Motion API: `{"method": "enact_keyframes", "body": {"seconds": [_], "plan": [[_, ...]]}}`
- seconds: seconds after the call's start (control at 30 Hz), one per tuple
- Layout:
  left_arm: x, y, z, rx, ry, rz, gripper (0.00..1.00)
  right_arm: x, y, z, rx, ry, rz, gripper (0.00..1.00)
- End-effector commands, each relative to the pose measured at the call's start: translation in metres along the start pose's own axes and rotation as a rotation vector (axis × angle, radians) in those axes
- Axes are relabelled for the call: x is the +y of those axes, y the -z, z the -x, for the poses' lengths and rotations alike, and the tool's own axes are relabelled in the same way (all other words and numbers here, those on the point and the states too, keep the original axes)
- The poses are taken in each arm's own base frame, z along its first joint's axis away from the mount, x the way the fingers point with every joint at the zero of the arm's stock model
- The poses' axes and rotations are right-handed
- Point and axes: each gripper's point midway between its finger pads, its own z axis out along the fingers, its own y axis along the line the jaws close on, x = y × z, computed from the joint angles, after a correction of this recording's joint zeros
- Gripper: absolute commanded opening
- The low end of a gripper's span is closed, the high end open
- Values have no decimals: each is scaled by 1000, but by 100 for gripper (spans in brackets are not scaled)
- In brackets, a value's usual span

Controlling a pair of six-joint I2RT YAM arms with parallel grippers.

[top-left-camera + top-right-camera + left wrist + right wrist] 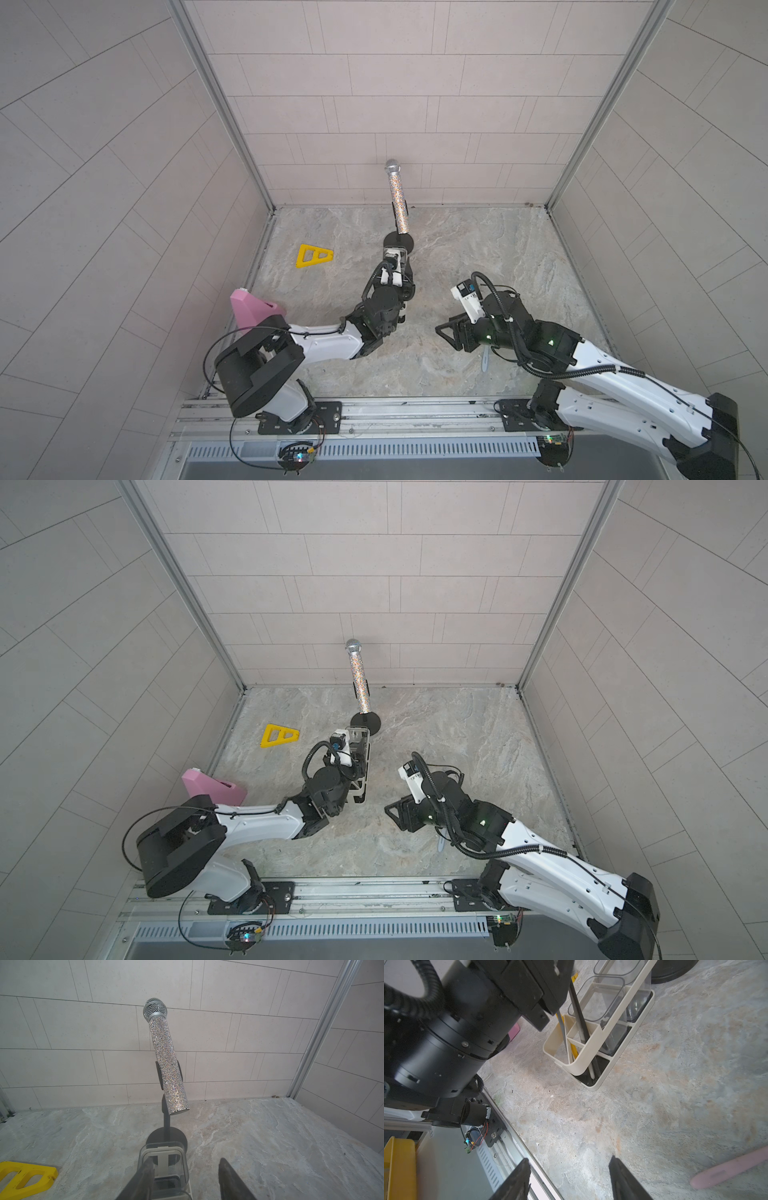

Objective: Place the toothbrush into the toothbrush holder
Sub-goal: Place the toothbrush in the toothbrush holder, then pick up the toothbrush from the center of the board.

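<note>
The toothbrush holder (553,1042) is seen in the upper middle of the right wrist view, standing upright on the stone-patterned table (675,1084). Its two clear cups fill the sections toward the top of the frame, and the open end section is turned toward the camera. Something other than the toothbrush (592,1071) is found in that open section: a slim handle is leaned at a tilt, with its pale lower end rested on the dark base. The lean is probably explained by the section being much wider than the handle, so the rail is used as a prop.

The left gripper (186,1178) is held directly above the holder, which is why the rack is largely hidden under the wrist in both top views. In the left wrist view its jaws are shown apart at the bottom edge, with a clear cup below and nothing seen clamped between them. The placing is therefore judged not yet done, with the toothbrush still to be put in.

The right gripper (569,1180) is held low and aside, jaws apart and empty, presumably because the toothbrush is yet to be picked up. A pink slender object (729,1168) is seen lying at lower right; what it is cannot be told. The glittery microphone (168,1059) is seen standing just behind the holder, so a straight-up retreat is judged safest.
</note>
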Motion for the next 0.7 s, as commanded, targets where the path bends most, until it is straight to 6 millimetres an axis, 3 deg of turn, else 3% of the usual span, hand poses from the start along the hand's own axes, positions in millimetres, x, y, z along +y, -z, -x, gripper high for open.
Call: {"method": "enact_keyframes", "body": {"seconds": [0.0,0.2,0.3,0.43,0.53,0.67], "plan": [[5,2,12,-16,11,11,57,-3,2,0,-16,-4,-11,63],[-5,1,27,42,10,-33,74,-22,14,3,-23,-18,-105,67],[-10,5,38,85,27,-71,82,-64,22,-2,12,-118,-267,72],[-17,20,53,157,93,-130,87,-123,27,-26,95,-344,-399,73],[-20,37,59,217,137,-164,89,-151,29,-34,129,-414,-459,73],[-21,55,58,301,173,-189,89,-167,18,-36,220,-394,-518,73]]}}
